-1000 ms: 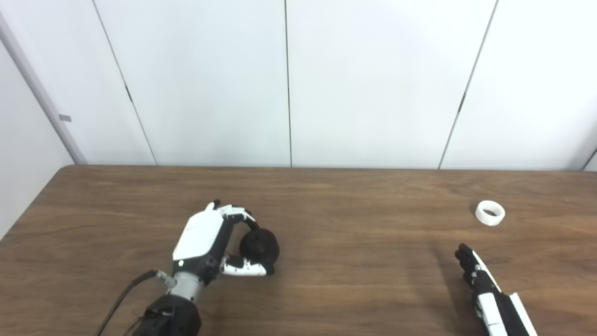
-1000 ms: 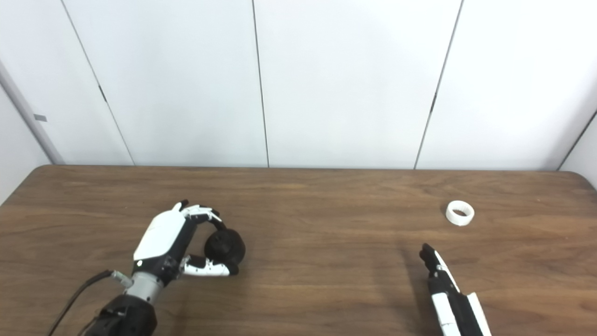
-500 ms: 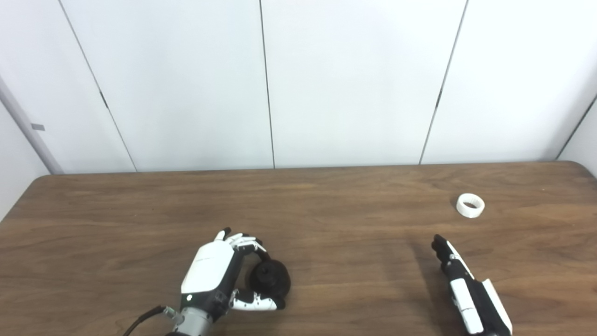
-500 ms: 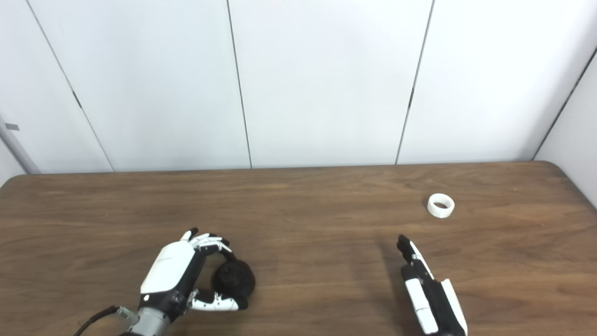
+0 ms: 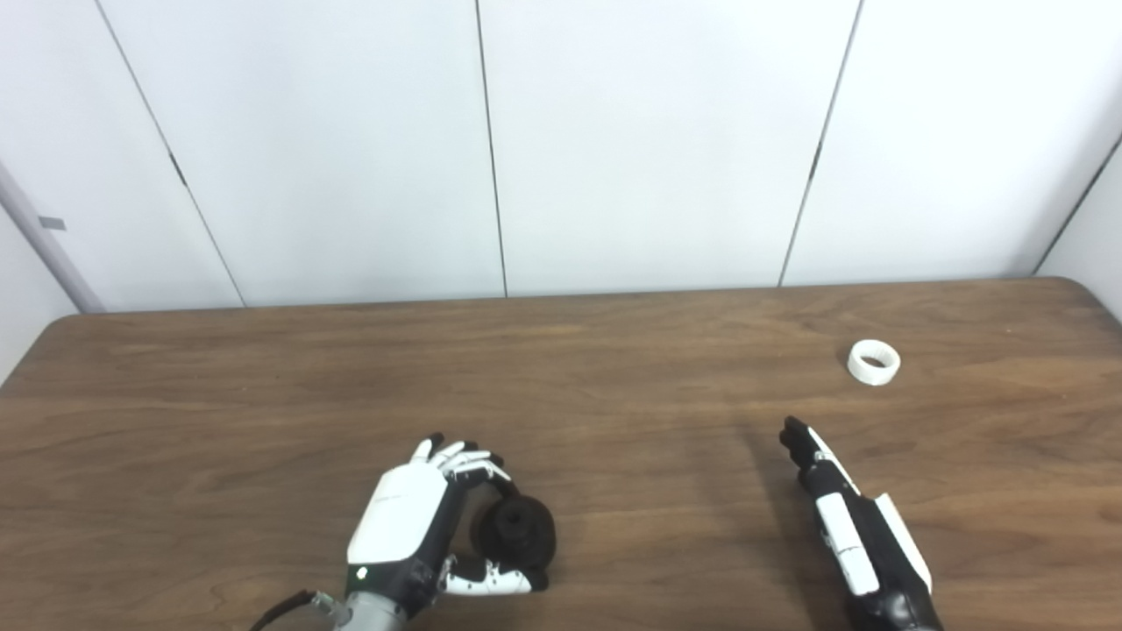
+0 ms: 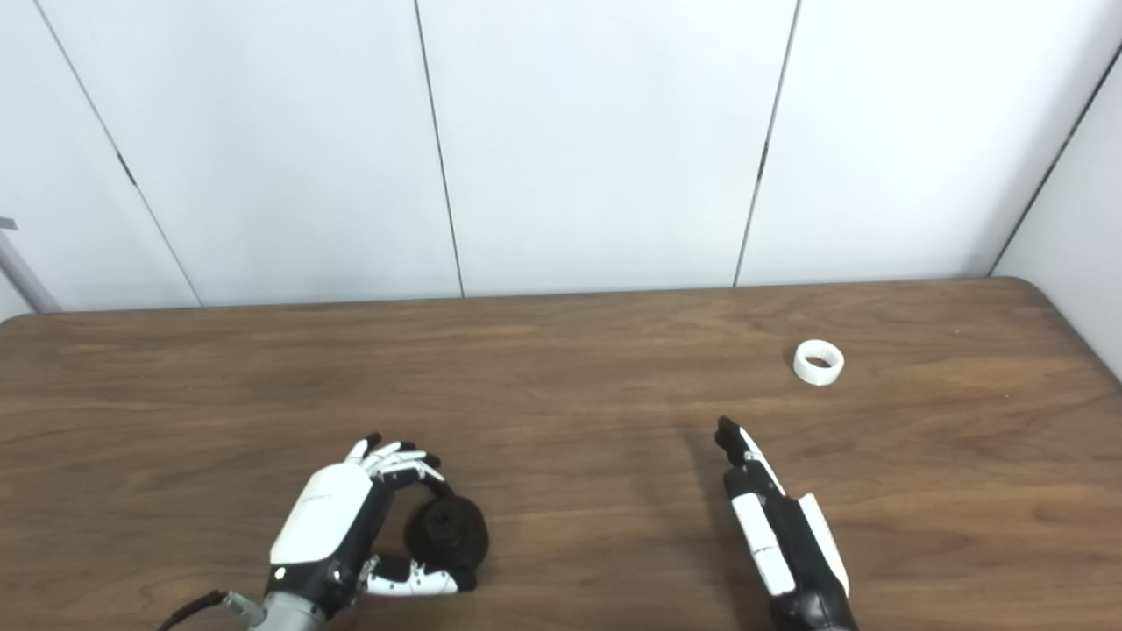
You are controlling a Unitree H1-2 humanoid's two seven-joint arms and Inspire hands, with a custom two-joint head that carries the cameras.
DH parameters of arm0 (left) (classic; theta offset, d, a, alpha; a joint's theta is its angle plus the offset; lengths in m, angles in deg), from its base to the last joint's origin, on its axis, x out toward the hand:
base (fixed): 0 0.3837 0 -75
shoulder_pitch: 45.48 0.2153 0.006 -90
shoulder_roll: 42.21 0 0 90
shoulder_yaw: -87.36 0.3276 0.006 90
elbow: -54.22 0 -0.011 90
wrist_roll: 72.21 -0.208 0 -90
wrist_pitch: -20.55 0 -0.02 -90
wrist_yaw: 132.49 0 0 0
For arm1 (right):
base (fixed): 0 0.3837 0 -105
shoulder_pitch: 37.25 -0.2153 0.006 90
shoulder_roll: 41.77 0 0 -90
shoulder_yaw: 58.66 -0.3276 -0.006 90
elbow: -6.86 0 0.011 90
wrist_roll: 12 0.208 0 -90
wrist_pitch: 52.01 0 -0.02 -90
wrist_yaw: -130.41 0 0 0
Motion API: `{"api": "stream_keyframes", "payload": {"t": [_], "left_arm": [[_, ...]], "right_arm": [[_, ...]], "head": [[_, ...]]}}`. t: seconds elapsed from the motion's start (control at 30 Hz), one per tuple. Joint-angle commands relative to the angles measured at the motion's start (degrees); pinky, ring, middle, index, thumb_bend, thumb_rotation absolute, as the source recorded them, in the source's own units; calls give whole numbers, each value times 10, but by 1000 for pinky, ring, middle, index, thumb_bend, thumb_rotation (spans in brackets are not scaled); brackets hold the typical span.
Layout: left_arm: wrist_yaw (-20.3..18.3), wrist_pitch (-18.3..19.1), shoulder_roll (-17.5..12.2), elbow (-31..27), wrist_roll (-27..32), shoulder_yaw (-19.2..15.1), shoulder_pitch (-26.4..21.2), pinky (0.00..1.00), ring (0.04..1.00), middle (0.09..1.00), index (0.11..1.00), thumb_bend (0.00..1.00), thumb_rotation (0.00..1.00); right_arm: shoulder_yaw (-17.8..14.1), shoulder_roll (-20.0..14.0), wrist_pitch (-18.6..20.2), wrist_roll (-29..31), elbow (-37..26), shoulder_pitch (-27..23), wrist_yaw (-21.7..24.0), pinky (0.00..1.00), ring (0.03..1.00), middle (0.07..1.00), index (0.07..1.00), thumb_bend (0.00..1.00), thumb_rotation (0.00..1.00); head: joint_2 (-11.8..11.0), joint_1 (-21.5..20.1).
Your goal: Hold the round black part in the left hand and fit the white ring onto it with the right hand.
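We find the left hand [image 5: 412,526] with fingers curled around the round black part [image 5: 515,532], low on the wood-grain counter [image 5: 614,394]. The right hand [image 5: 846,517] lies straight, fingers together, empty. The white ring [image 5: 874,362] rests beyond it, apart. White wall panels [image 5: 649,140] behind.

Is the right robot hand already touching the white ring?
No: the right robot hand is stretched out flat with a clear strip of bare table between its fingertips and the white ring.
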Motion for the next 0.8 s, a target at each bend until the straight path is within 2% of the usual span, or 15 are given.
{"api": "stream_keyframes", "payload": {"t": [0.0,0.37,0.77], "left_arm": [[0,-9,1,-11,-9,0,-2,1000,889,796,484,524,51],[-2,-10,1,6,-9,-2,7,1000,878,783,484,523,51],[3,-19,4,19,-9,-3,8,1000,881,781,484,524,52]], "right_arm": [[-2,15,-3,4,-28,-14,1,1000,980,949,946,652,1000],[-9,5,14,9,-41,-16,9,1000,978,948,945,644,1000],[-21,1,46,-1,-62,-32,6,1000,982,949,927,639,1000]], "head": [[5,-3],[20,-1],[24,-9]]}}
